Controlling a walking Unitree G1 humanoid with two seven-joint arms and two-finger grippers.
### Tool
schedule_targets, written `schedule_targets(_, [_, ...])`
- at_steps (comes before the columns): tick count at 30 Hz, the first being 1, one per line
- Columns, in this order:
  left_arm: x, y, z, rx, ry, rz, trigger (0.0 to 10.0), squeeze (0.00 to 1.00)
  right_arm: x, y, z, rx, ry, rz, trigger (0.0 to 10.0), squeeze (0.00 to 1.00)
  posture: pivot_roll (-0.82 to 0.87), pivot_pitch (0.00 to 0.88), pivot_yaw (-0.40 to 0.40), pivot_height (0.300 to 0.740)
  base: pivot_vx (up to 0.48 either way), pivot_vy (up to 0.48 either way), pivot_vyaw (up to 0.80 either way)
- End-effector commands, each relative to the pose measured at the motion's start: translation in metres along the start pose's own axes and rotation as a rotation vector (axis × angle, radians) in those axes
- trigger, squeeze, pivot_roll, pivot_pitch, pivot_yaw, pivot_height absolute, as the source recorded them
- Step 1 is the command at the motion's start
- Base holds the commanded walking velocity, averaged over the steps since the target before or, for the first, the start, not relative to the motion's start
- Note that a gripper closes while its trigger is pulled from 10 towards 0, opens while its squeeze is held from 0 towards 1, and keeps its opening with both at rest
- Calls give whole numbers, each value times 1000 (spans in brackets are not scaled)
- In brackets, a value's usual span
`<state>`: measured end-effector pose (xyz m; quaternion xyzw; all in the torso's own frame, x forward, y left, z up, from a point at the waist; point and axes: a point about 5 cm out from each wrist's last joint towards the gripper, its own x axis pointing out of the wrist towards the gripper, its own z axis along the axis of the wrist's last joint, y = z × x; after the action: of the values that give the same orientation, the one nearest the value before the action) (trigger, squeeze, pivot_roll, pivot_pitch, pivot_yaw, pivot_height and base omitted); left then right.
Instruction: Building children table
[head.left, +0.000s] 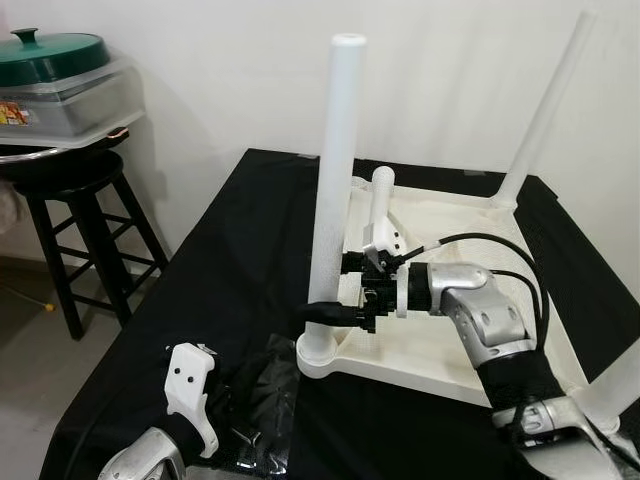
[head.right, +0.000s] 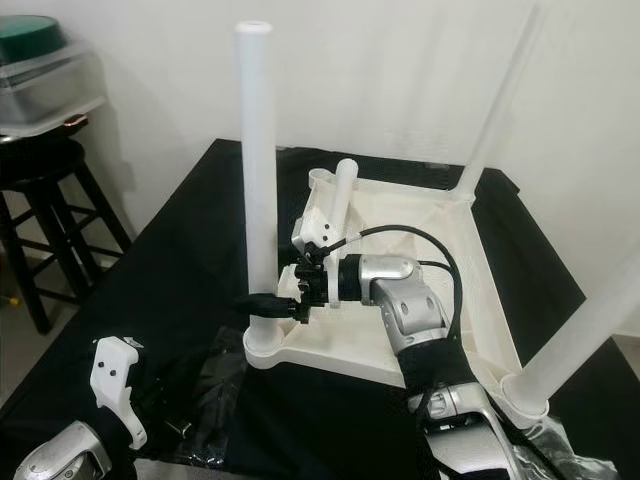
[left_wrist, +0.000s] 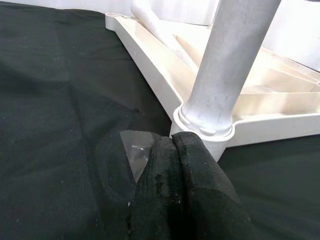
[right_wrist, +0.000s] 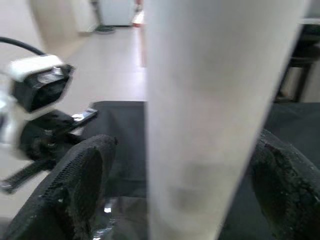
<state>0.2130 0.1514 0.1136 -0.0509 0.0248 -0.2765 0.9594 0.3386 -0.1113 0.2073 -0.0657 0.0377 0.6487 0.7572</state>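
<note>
**Right gripper open around the near-left leg in its socket**

The white children's table top (head.left: 440, 340) is lying upside down on the black-draped work table (head.left: 200, 300), so its corner sockets are facing up and the legs can be dropped in from above. Three legs are already standing in corners: the near-left leg (head.left: 334, 190), the far-right leg (head.left: 548, 110) and the near-right leg (head.right: 585, 325). A fourth leg (head.left: 380, 210) is leaning loose inside the frame near the far-left corner, probably because it is waiting its turn.

The right gripper (head.left: 322, 313) is reaching across the tray and closing low on the near-left leg just above its socket; in the right wrist view a black finger (right_wrist: 80, 190) is sitting on each side of the white tube, still open around it. Gripping low is likely meant to press or twist the leg home without levering the light top over.

The left gripper (left_wrist: 177, 175) is resting on the cloth just beside that same corner, its two pads pressed together and holding nothing. It seems to be parked over a clear plastic bag (head.left: 262, 395), though the wrist view is too close to be sure of contact.

A black stool (head.left: 85, 230) is standing well apart at the left.
</note>
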Motion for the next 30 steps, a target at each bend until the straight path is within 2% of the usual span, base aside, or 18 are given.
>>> schedule_targets(1, [-1,-2,-4,-5,18,-2,10000,0,-1,-4,5,0,-20,42,3333,0,108,0,-72,740,0,0,0])
schedule_targets(2, [-1,-2,-4,-5,19,-2,10000,0,-1,-6,6,8,-30,57,0,0,108,0,-73,740,0,0,0])
schedule_targets(14, [-2,-2,-5,-6,21,-2,10000,0,-2,-7,-8,28,-29,73,0,0,103,0,-69,740,0,0,0])
schedule_targets(16, [-3,-2,-6,-8,20,-2,10000,0,-6,-6,-28,46,21,-113,0,0,97,0,-77,740,0,0,0])
schedule_targets(18, [-3,-2,-6,-8,20,-2,10000,0,-6,-6,-28,46,21,-113,0,0,97,0,-77,740,0,0,0])
schedule_targets(19, [-4,-2,-6,-8,20,-1,10000,0,-3,-4,-47,96,82,-304,0,0,94,0,-93,740,0,0,0])
schedule_targets(20, [-4,-2,-6,-8,20,-1,10000,0,-3,-4,-47,96,82,-304,0,0,94,0,-93,740,0,0,0])
schedule_targets(21, [-5,-2,-5,-9,19,-1,10000,0,16,27,-77,226,109,-516,0,0,96,0,-81,740,0,0,0])
schedule_targets(22, [-5,-2,-5,-9,19,-1,10000,0,16,27,-77,226,109,-516,0,0,96,0,-81,740,0,0,0])
schedule_targets(23, [-5,-1,-4,-9,19,-1,10000,0,25,54,-94,335,116,-694,0,0,96,2,-76,740,0,0,0])
schedule_targets(24, [-5,-1,-4,-9,19,-1,10000,0,25,54,-94,335,116,-694,0,0,96,2,-76,740,0,0,0])
schedule_targets(25, [-4,0,-5,-6,24,-4,10000,0,21,60,-95,353,125,-845,0,0,56,0,-47,740,0,0,0])
schedule_targets(27, [-3,1,-5,-5,27,-8,10000,0,19,59,-92,342,128,-892,0,0,48,0,-40,740,0,0,0])
schedule_targets(28, [-1,2,-5,-3,29,-13,10000,0,17,52,-90,315,130,-899,0,0,55,0,-52,740,0,0,0])
schedule_targets(30, [-1,2,-5,-3,29,-13,10000,0,17,52,-90,315,130,-899,0,0,55,0,-52,740,0,0,0])
